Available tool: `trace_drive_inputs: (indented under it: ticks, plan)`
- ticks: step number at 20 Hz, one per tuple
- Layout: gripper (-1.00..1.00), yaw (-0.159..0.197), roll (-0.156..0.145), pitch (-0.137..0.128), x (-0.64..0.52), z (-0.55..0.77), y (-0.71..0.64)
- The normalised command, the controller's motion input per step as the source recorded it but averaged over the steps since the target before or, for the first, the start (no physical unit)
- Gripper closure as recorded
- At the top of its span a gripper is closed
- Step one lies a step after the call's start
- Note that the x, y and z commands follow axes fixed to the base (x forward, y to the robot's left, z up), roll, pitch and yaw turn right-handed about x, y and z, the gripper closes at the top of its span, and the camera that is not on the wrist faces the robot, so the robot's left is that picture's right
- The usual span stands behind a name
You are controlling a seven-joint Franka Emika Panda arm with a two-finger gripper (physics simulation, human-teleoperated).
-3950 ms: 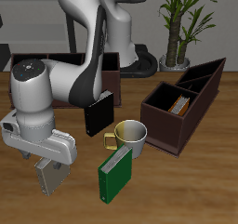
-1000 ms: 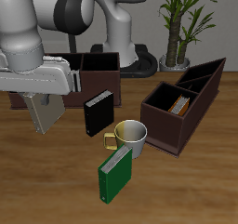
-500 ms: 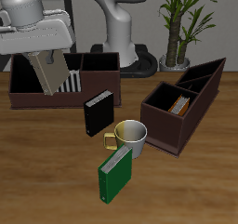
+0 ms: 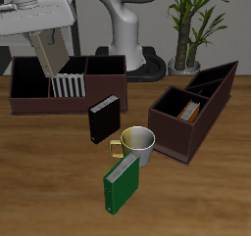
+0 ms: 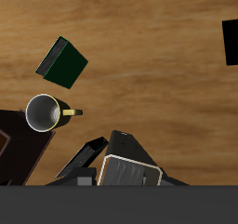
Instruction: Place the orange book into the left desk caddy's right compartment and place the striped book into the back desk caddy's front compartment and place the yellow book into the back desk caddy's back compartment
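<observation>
**Claw carrying the beige book at the back desk caddy**

In the exterior view, the claw point(image 4: 47, 46) hangs in the upper left of the frame, closed on the beige book point(image 4: 69, 85). The book is held tilted. Its lower end lies within the outline of the back desk caddy point(image 4: 108, 88), at the section toward the frame's left; whether it touches the floor there cannot be told.

The left desk caddy point(image 4: 181, 132) stands at the frame's right, with the orange book point(image 4: 192, 112) inside it. On the tabletop point(image 4: 39, 171) between the caddies, a black book point(image 4: 103, 120) stands upright. A mug point(image 4: 138, 142) sits just beside it, and a green book point(image 4: 122, 183) stands nearer the front edge.

The wrist view shows the gripped book's end between dark fingers point(image 5: 110, 146), above the wooden surface.
</observation>
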Motion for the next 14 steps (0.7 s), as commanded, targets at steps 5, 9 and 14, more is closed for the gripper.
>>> trace_drive_inputs:
  ticks: [5,9,14]
  plan:
    - [1.0,0.019,-0.061,-0.021,-0.41,0.07,-0.32]
    - [1.0,-0.008,-0.046,-0.024,-0.45,-0.17,-0.16]
    - [1.0,0.016,-0.058,-0.056,-0.56,-0.2,-0.18]
